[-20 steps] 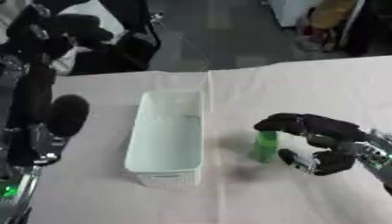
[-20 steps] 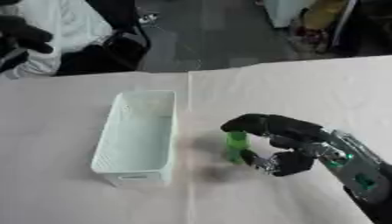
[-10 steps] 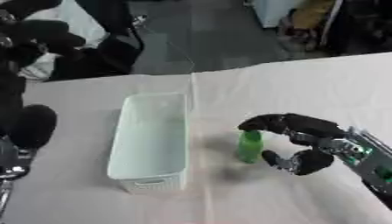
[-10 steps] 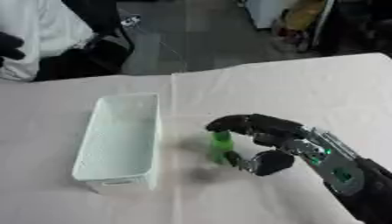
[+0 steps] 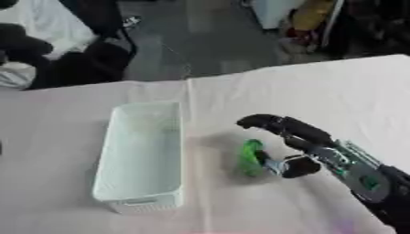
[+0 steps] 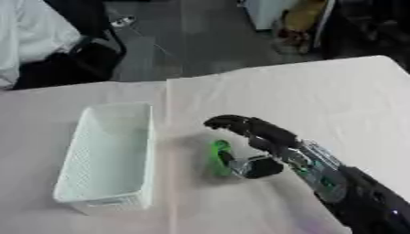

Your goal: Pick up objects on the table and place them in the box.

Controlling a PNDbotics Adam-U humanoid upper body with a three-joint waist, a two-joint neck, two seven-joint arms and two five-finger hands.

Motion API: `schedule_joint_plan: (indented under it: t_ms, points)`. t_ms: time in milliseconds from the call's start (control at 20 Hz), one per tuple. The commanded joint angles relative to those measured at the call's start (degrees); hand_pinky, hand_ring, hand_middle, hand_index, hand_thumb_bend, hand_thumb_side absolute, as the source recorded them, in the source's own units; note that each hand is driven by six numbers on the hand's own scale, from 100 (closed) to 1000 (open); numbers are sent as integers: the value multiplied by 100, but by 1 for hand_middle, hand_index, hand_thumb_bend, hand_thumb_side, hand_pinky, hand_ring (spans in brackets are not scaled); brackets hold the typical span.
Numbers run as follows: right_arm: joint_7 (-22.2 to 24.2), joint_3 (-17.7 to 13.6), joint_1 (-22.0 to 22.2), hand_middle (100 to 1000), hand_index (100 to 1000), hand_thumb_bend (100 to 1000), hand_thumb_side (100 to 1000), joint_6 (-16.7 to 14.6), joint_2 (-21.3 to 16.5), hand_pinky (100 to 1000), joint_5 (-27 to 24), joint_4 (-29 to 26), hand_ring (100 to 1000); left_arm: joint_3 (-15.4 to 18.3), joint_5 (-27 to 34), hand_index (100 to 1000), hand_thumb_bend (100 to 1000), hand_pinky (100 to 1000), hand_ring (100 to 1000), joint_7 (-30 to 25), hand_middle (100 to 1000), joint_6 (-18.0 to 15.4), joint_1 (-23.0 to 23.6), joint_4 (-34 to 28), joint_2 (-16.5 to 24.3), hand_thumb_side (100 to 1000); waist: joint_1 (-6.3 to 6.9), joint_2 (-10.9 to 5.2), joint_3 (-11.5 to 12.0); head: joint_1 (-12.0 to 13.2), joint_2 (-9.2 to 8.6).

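Green bottle (image 5: 250, 157) tilted, no longer upright.

The right hand (image 5: 298, 146) now sits open around the green object (image 5: 250, 157), thumb at its lower end and fingers arched over its top. The object leans toward the white box (image 5: 140, 155), no longer upright on the tabletop (image 5: 320, 96).
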Motion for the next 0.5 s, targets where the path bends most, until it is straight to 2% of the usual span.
schedule_joint_plan:
  t_ms: [50, 200, 500]
  points:
    - [271, -25, -23, 964, 1000, 100, 712, 3, -176, 985, 26, -78, 925, 4, 39, 797, 761, 611, 643, -37, 879, 4, -108, -85, 46, 801, -25, -75, 22, 9, -24]
    - [643, -28, 24, 976, 1000, 100, 777, 31, -190, 999, -126, -77, 938, 3, 48, 797, 762, 611, 643, -44, 879, 8, -144, -85, 27, 801, -17, -54, 57, 93, -56]
    - [1015, -57, 9, 974, 1000, 100, 798, 57, -199, 1000, -378, -104, 937, -27, 74, 797, 763, 611, 643, -102, 879, 8, -204, -85, -4, 802, -19, -26, 104, 83, -216]
